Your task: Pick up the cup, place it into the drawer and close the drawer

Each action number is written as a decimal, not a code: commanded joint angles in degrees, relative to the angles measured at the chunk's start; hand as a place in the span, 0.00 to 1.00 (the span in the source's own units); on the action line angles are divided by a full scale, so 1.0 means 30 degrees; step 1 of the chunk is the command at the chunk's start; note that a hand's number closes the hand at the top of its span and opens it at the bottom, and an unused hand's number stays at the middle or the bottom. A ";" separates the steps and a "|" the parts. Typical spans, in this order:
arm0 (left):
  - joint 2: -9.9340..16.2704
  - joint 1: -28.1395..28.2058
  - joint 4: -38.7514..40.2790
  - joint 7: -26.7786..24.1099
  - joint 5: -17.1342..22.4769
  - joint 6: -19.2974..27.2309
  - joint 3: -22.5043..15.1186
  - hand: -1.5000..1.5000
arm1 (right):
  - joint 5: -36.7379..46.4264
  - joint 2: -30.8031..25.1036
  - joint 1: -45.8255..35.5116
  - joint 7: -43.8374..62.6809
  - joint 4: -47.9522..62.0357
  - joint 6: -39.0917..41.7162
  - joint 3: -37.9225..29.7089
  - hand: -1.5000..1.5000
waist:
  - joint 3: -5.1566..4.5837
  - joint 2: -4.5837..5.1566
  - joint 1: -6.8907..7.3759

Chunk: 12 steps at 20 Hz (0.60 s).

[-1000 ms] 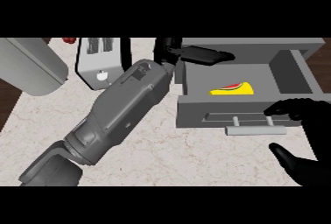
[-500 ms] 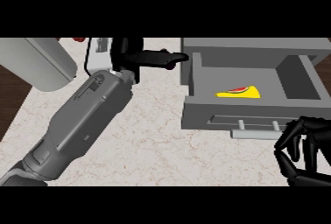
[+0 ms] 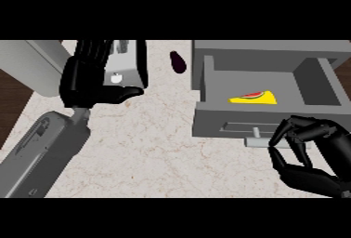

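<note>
Two robot hands [image 3: 93,79] [image 3: 308,148], one open drawer [image 3: 267,123], one eggplant [image 3: 178,62]

I see a dark purple eggplant [image 3: 178,62] lying on the marbled counter [image 3: 158,148], with a grey box-shaped appliance [image 3: 31,65] well to the eggplant's left at the counter's edge.

You're at a kitchen counter. The worktop [image 3: 158,148] is pale, marbled stone with thin reddish veining, and dark wood floor [image 3: 10,116] shows past its left edge. An open grey drawer [image 3: 267,93] sits on the right with a bar handle [image 3: 250,128] on its front; inside lies a yellow cup. A dark aubergine [image 3: 178,62] lies on the counter just left of it. A grey slab-like object [image 3: 31,65] lies at top left; you can't tell what it is.
</note>
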 commanded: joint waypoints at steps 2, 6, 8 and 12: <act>0.1487 0.3006 -0.1781 -0.0088 0.0617 -0.1731 0.0889 0.00 | 0.4391 -0.0743 -0.0825 -0.2107 0.1610 -0.0034 0.2017 1.00 | -0.0003 0.0098 0.0058; 0.2088 0.4074 -0.2084 -0.0737 0.0638 -0.2769 0.1510 0.00 | 0.8698 -0.1818 -0.0475 -0.3864 0.2678 -0.0942 0.3761 1.00 | 0.0001 0.0122 -0.0033; 0.2727 0.5966 -0.3377 -0.0913 0.0809 -0.3532 0.1899 0.00 | 0.8855 -0.2330 -0.0785 -0.4727 0.4003 -0.1185 0.2896 1.00 | 0.0006 0.0093 -0.0058; 0.2484 0.6897 -0.2653 -0.1455 0.0418 -0.4412 0.2424 0.00 | 1.2094 -0.0482 -0.2289 -0.5384 0.7664 -0.3490 0.5251 1.00 | 0.0004 0.0171 -0.0202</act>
